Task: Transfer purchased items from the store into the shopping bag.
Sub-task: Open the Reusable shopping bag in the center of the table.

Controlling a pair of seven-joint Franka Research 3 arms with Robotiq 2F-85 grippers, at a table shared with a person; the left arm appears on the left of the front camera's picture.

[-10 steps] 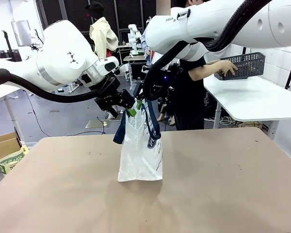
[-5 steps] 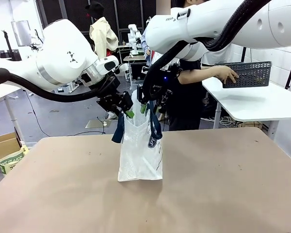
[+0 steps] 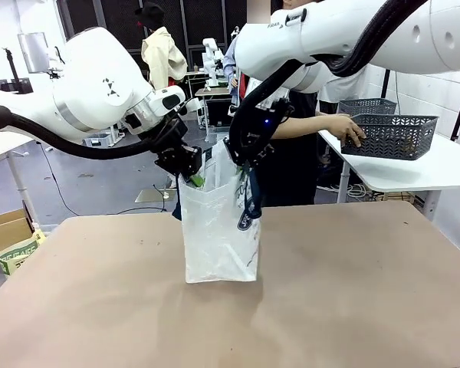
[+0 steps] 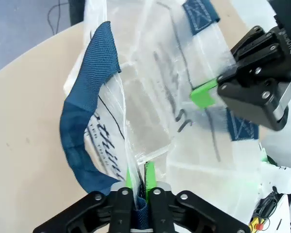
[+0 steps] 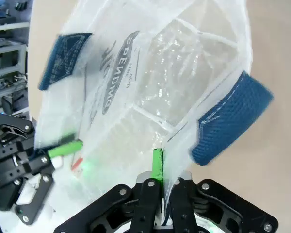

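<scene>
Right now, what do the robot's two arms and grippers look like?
Both are glossy white with rounded, bulbous joints. A thick black ribbed hose runs along the left arm, which bears a small dark emblem; the right arm has a similar hose, small dark lettering and a blue light near its wrist. The left gripper and right gripper are black, angular, with bright green pads.
</scene>
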